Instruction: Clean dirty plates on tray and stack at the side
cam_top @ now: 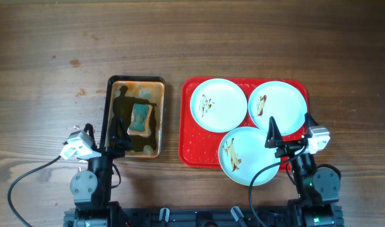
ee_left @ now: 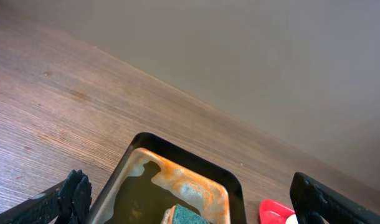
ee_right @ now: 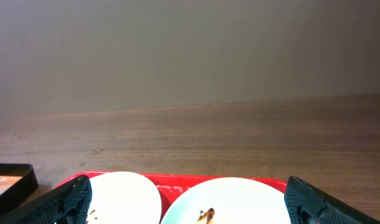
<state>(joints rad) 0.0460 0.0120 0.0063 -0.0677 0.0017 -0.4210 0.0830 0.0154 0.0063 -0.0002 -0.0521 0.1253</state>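
Note:
Three pale plates lie on the red tray [cam_top: 189, 149], each with brown sauce smears: one at the back left [cam_top: 218, 104], one at the back right [cam_top: 277, 106], and one at the front [cam_top: 248, 156] that overhangs the tray's front rim. My right gripper [cam_top: 290, 130] is open and empty, high over the tray's front right. Its wrist view shows the two back plates [ee_right: 124, 194] [ee_right: 240, 200] and the red rim [ee_right: 177, 180] between its fingers [ee_right: 190, 194]. My left gripper [cam_top: 107, 139] is open and empty at the front left of the dark metal tray.
The dark, rusty metal tray [cam_top: 156, 85] stands left of the red tray and holds murky liquid and a green sponge [cam_top: 141, 118]. The left wrist view shows this tray [ee_left: 134, 163], the sponge [ee_left: 187, 216] and a corner of the red tray [ee_left: 274, 211]. Bare wooden table lies around both trays.

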